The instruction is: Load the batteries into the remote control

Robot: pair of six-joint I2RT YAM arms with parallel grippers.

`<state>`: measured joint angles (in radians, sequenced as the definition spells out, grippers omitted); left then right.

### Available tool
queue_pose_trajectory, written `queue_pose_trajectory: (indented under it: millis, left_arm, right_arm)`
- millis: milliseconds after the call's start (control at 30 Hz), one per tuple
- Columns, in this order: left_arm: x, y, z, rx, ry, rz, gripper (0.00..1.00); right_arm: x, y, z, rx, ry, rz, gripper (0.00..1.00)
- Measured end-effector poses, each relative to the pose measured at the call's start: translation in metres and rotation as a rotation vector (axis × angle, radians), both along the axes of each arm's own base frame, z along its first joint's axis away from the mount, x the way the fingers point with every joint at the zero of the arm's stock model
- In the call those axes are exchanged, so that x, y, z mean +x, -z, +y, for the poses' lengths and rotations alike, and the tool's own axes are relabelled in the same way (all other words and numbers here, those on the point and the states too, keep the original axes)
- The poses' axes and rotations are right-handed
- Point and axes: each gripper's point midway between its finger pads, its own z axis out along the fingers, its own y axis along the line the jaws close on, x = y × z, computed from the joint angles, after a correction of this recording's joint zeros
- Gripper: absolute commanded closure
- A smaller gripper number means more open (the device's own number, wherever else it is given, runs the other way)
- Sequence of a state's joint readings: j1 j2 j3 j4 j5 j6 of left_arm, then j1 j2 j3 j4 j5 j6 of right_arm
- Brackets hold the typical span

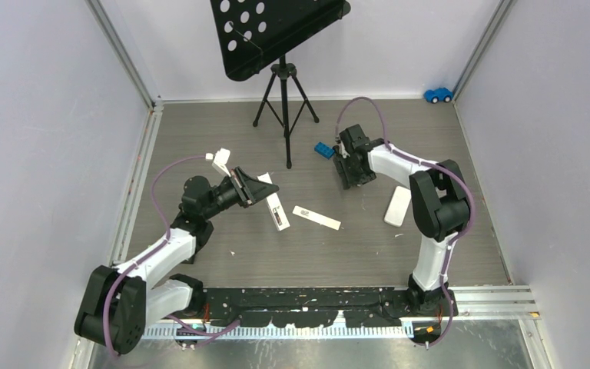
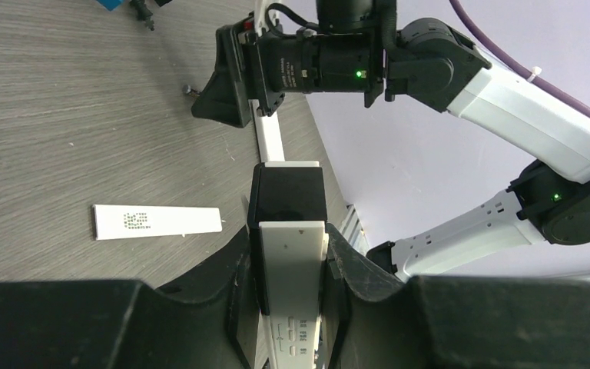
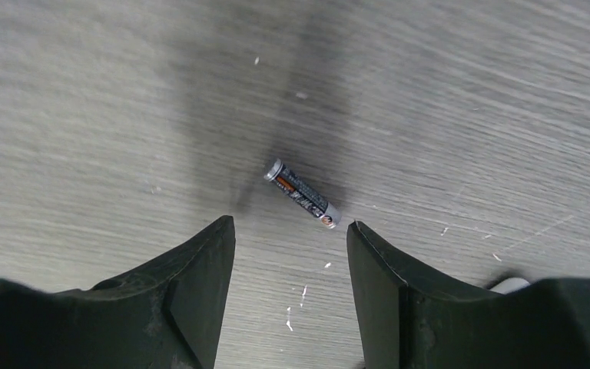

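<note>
My left gripper (image 1: pixel 260 190) is shut on one end of a white remote control (image 1: pixel 277 211), which slants down to the table. In the left wrist view the remote (image 2: pixel 288 254) sits between my closed fingers, with a black section at its far end. My right gripper (image 1: pixel 349 178) points down at the table, open and empty. In the right wrist view a small dark grey and silver battery (image 3: pixel 303 194) lies on the table just beyond my open gripper (image 3: pixel 290 231), close to the right fingertip (image 3: pixel 357 231). Another battery shows in the open compartment of the held remote.
A thin white cover strip (image 1: pixel 316 217) lies right of the held remote. A second white remote (image 1: pixel 397 206) lies by the right arm. A blue brick (image 1: pixel 323 150), a music stand tripod (image 1: pixel 285 100) and a blue toy car (image 1: pixel 438 94) stand farther back.
</note>
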<state>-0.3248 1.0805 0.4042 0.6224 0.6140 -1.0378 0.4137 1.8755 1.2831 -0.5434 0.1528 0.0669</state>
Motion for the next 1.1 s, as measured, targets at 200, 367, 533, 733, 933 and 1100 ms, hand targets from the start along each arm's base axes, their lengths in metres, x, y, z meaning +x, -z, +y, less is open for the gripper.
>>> queue_pose_trajectory:
  millis: [200, 367, 533, 733, 933, 1100]
  left_arm:
    - [-0.002, -0.001, 0.001, 0.013, 0.001, -0.010, 1.00]
    - [-0.003, -0.002, 0.001, 0.019, 0.002, -0.016, 1.00]
    - [-0.004, -0.001, 0.001, 0.021, 0.009, -0.014, 1.00]
    - [-0.004, 0.000, 0.001, 0.023, 0.012, -0.013, 1.00]
    - [-0.005, 0.000, 0.000, 0.023, 0.015, -0.013, 1.00]
    - [-0.005, 0.000, 0.000, 0.023, 0.018, -0.013, 1.00]
  right_arm:
    - [-0.015, 0.013, -0.005, -0.003, -0.137, 0.115, 0.46]
    - [-0.016, 0.014, -0.007, 0.068, -0.207, 0.150, 0.49]
    - [-0.012, 0.017, -0.016, 0.064, -0.206, 0.152, 0.48]
    - [-0.008, 0.018, -0.020, 0.036, -0.199, 0.146, 0.43]
    - [0.010, 0.015, -0.029, -0.034, -0.173, 0.111, 0.37]
    - [0.023, 0.015, -0.027, -0.030, -0.181, 0.114, 0.41]
